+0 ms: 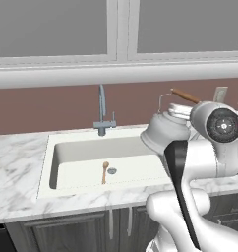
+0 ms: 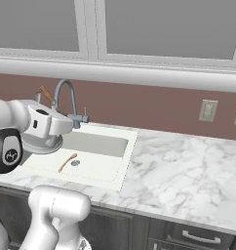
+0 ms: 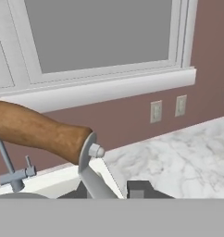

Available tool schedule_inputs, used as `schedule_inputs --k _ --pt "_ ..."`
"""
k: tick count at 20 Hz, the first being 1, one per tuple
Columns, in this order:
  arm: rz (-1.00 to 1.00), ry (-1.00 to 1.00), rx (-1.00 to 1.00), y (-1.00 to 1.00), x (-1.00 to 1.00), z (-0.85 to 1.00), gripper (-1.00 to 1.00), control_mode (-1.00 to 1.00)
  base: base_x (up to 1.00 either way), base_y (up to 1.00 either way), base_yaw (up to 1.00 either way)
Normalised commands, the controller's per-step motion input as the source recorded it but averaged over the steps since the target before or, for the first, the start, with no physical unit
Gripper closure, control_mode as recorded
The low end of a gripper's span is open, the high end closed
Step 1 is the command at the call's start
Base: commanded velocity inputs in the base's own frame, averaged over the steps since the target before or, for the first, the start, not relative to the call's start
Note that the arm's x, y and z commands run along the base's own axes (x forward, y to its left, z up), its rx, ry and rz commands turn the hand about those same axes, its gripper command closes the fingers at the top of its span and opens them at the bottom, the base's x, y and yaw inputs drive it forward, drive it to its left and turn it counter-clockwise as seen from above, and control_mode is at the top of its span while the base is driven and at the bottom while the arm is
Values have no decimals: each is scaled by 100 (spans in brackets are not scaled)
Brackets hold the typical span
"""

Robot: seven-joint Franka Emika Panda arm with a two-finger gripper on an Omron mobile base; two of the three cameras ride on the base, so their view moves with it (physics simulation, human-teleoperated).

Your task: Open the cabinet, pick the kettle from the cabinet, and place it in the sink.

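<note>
Short of the sink [image 1: 52, 162] hangs the kettle [image 1: 163, 130], carried in the air, so the fetching half of this job looks done and the cabinet work is behind us, as far as these pictures can say. What is left, by my reading: bring the kettle forward over the basin, lower it and let go. The gripper [image 3: 115, 187] is clamped on the kettle's handle, its wire upright pinched between the dark tips with the brown wooden bar [image 3: 37, 132] running off to one side.

From the left base view, the kettle's round body hides the sink's right end, the arm crossing in front of it. From the right base view, the kettle [image 2: 42, 139] hovers in front of the sink [image 2: 122, 161], well short of the faucet [image 2: 66, 100], and a small wooden spoon [image 2: 66, 162] lies on the basin floor by the drain. Only the hand view gives the grip itself; the base views hide it behind the wrist.
</note>
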Motion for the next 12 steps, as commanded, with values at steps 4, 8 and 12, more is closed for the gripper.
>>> schedule_inputs --k 4,8,12 --pt "0 1 9 -17 6 -9 100 -100 0 0 0" --pt "0 13 10 -18 17 -10 100 -100 0 0 0" --pt "6 12 11 -16 15 -10 100 -100 0 0 0"
